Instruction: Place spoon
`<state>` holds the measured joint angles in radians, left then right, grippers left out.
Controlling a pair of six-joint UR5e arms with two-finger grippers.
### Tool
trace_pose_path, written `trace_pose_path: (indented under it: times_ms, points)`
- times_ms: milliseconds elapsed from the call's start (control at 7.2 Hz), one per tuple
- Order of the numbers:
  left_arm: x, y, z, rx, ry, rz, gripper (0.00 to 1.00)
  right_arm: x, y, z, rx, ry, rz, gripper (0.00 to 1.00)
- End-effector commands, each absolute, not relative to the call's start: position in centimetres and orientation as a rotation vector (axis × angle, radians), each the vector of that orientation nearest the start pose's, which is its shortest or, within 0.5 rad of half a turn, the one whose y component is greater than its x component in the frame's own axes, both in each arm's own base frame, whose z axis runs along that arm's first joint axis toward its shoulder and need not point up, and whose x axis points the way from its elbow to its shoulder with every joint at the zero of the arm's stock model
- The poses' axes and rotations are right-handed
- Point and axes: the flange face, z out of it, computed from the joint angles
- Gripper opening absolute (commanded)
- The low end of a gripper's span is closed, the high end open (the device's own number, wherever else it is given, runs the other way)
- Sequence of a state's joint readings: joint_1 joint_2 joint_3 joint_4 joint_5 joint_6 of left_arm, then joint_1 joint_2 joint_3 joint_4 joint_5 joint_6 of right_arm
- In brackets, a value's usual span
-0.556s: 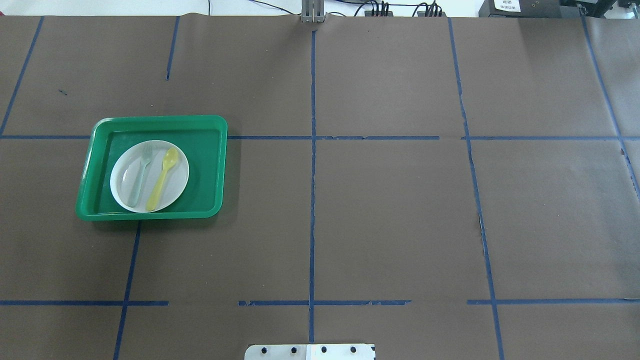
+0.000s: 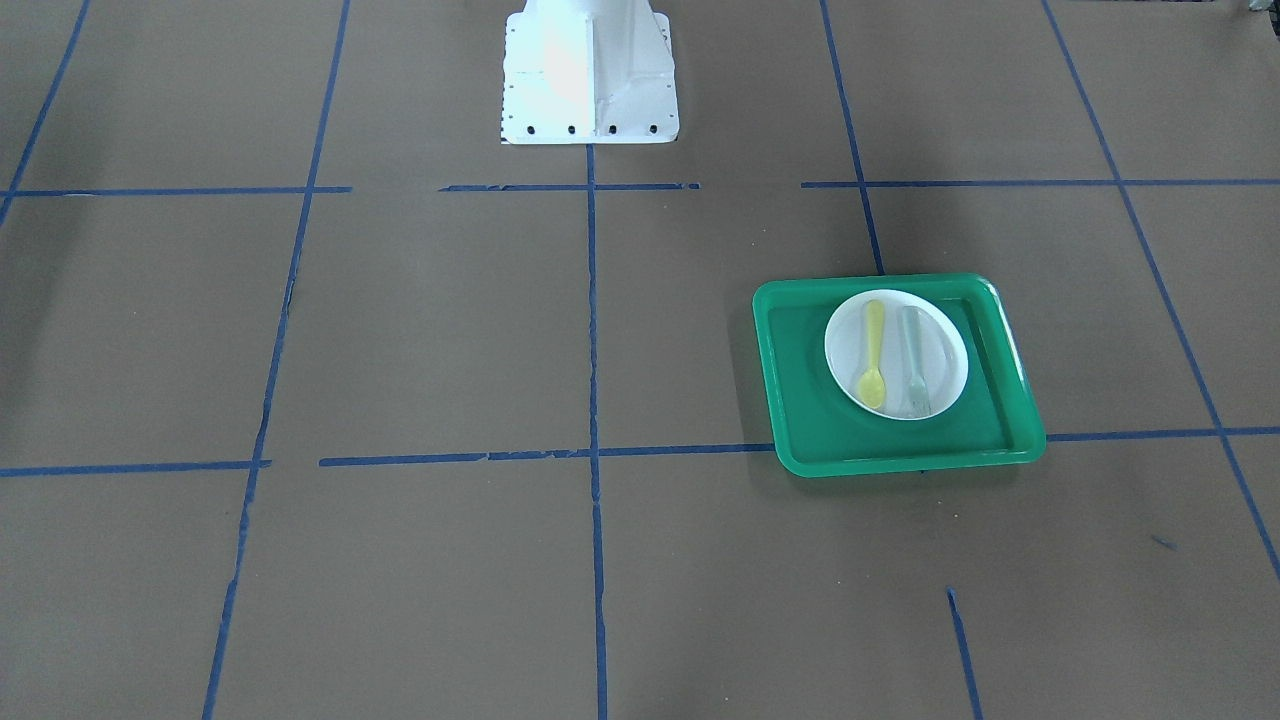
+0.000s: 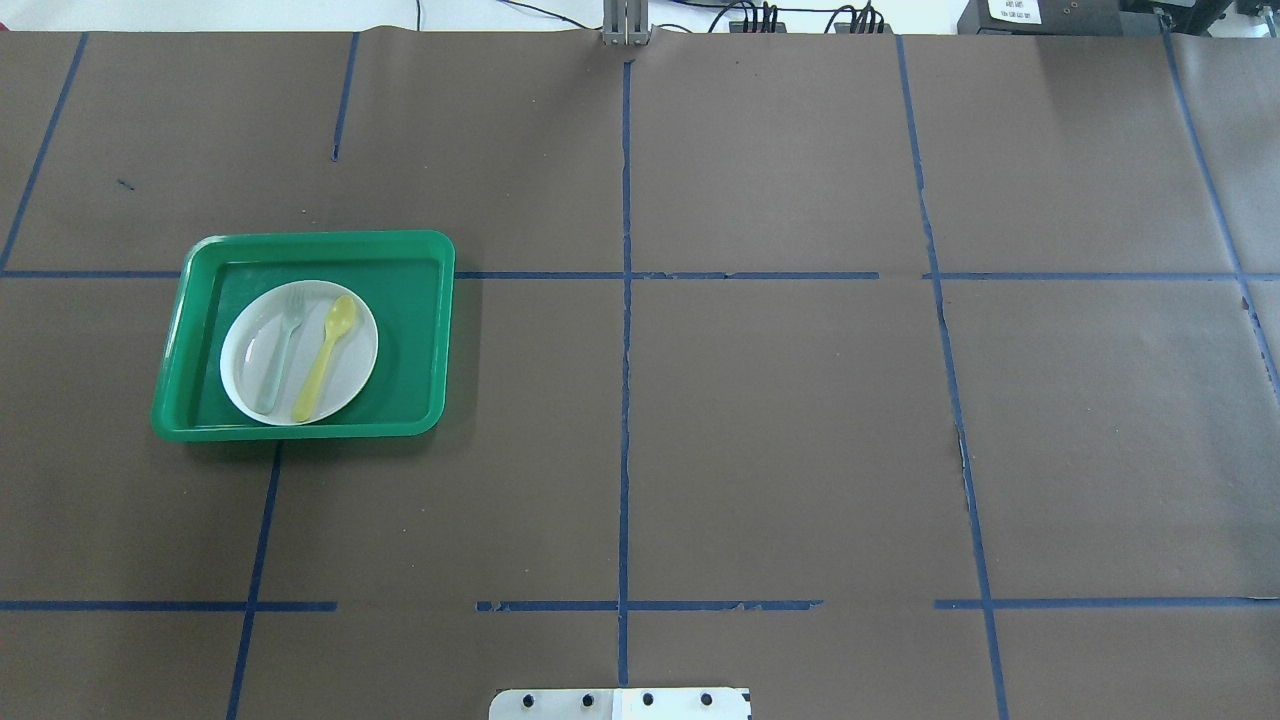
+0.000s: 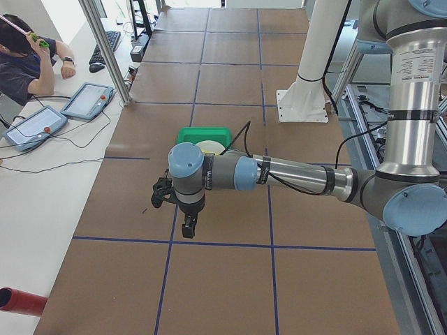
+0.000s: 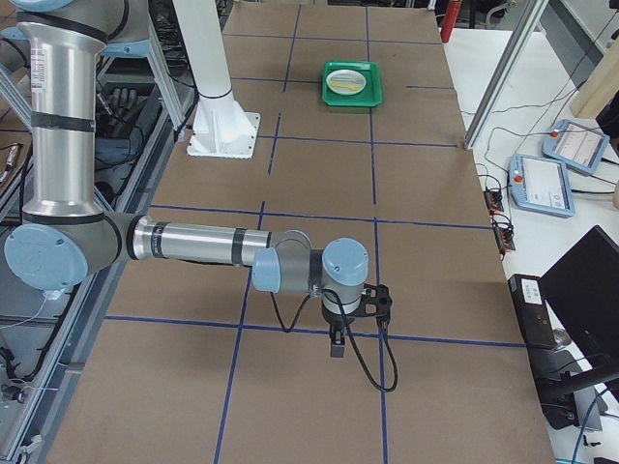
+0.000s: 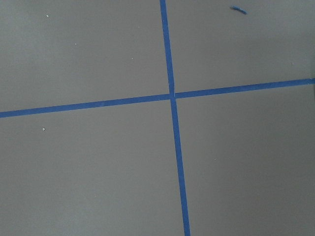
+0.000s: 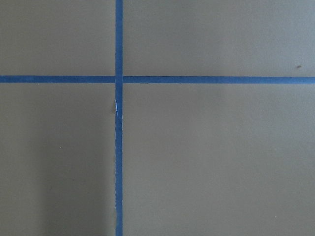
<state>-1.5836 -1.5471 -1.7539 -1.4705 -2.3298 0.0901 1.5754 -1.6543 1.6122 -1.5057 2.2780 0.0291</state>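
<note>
Far out at the table's two ends, the left gripper (image 4: 188, 226) and the right gripper (image 5: 336, 345) each hang pointing down over the brown table (image 3: 780, 430). I cannot tell how far either is open. Closer in on the robot's left, the spoon (image 3: 326, 358) lies on the white plate (image 3: 352, 375) in the green tray (image 3: 410, 330). It is just beside the fork (image 3: 280, 355), with its bowl pointing away from the robot.

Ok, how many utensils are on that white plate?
2. In the overhead view, the yellow spoon lies on the plate's right half, the grey-green fork beside it on the left half. None seems hidden.
</note>
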Motion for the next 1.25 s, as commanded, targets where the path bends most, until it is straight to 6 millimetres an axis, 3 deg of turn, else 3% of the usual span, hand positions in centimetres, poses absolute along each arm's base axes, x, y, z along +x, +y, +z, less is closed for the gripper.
trace_pose_path:
  times_ms: [0, 139, 278, 556, 833, 1111]
  points:
    - [-3.8, -48.9, 55.4, 0.172, 0.829, 0.179, 1.00, 7.1, -45.8, 67.6, 0.013, -0.707, 0.024, 1.00]
    - [-1.7, -49.2, 52.9, 0.218, 0.833, 0.194, 1.00, 7.1, -45.7, 67.6, 0.012, -0.707, 0.025, 1.00]
    - [2.2, -49.7, 51.2, 0.235, 0.851, 0.213, 1.00, 7.1, -45.7, 67.6, 0.012, -0.707, 0.025, 1.00]
    - [11.9, -49.5, 49.2, 0.261, 0.853, 0.170, 1.00, 7.1, -45.7, 67.6, 0.012, -0.707, 0.025, 1.00]
    - [21.1, -49.4, 46.0, 0.296, 0.856, 0.115, 1.00, 7.1, -45.8, 67.6, 0.015, -0.707, 0.024, 1.00]
    - [27.6, -50.8, 44.3, 0.281, 0.853, 0.098, 1.00, 7.1, -45.8, 67.6, 0.015, -0.707, 0.024, 1.00]
